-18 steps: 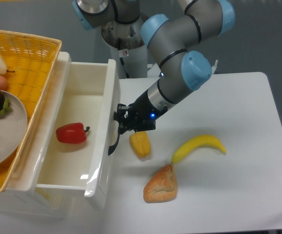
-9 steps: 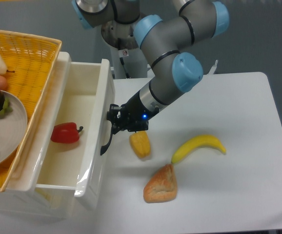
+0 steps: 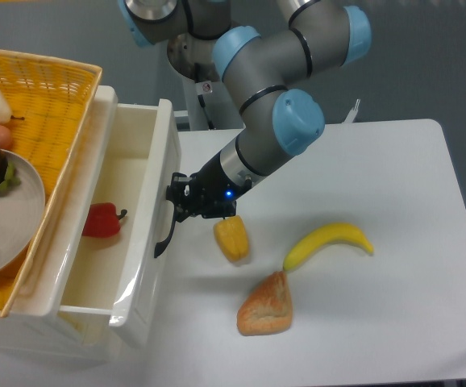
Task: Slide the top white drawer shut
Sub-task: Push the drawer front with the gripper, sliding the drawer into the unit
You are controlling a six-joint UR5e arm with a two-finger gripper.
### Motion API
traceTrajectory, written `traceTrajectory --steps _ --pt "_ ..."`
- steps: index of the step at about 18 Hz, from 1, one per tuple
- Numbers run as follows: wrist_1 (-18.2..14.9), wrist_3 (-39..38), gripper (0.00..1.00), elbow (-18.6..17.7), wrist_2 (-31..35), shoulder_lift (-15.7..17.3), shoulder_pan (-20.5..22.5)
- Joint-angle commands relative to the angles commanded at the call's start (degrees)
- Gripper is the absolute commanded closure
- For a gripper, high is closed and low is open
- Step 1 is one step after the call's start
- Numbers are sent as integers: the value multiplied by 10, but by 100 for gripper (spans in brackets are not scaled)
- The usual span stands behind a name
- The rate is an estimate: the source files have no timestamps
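In the fixed camera view, the top white drawer (image 3: 140,242) is sitting at the left of the counter (image 3: 362,266), pulled partly out from under a yellow woven basket (image 3: 47,105), its front panel facing right and its curved black handle (image 3: 165,234) standing off that panel. A red pepper (image 3: 100,220) is lying inside the drawer, close to the basket's edge. The gripper (image 3: 178,201) is pressing against the front panel at the handle's upper end; its dark fingers (image 3: 183,193) are merging with the handle, so I cannot tell whether they are open or closed. The grey and blue arm (image 3: 277,113) is reaching down from the upper middle. Just right of the gripper a yellow vegetable (image 3: 231,239) is lying on the counter, with a banana (image 3: 328,244) further right and a bread roll (image 3: 267,304) nearer the front edge. In the basket, a plate (image 3: 11,218) is holding dark and green produce.
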Motion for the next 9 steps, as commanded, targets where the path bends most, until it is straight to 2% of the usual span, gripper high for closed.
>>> traceTrajectory --steps 9 --pt "0 -4 89 -1 -1 7 -16"
